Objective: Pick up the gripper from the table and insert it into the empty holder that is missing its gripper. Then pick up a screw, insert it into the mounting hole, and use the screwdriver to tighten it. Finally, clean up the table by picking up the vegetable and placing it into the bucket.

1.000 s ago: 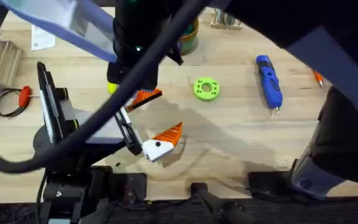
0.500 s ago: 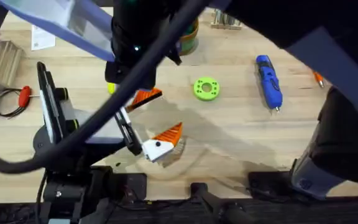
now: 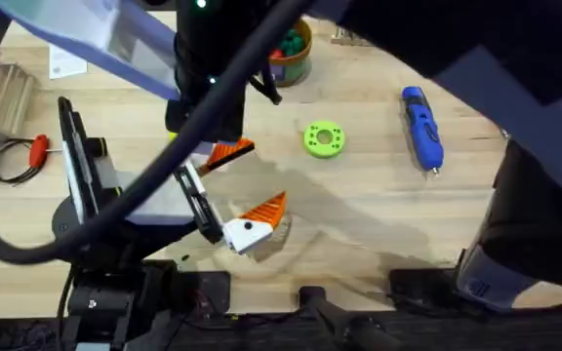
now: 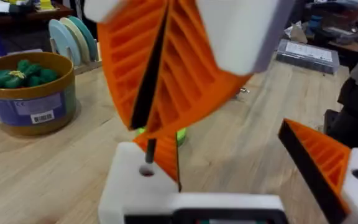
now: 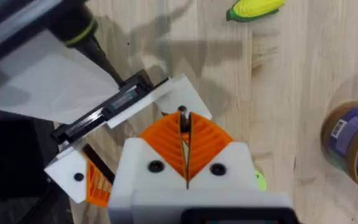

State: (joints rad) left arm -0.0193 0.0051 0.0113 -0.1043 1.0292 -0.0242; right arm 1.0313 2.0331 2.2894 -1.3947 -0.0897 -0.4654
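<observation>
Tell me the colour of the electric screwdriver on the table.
Blue, with a thin metal tip; the screwdriver shows best in the overhead view.

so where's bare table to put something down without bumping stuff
The widest bare wood lies between the green disc, the blue screwdriver and the table's near edge. A smaller strip sits between disc and screwdriver. It is crowded at the left and middle, around the white mount with its orange finger, the bucket and the arms working there.

Orange ribbed fingers [image 4: 166, 74] pinched shut on a thin dark screw [image 4: 150, 148] over the hole in a white holder [image 4: 143, 190]. Bucket [image 4: 31, 93] stood well beyond, holding green toys.
</observation>
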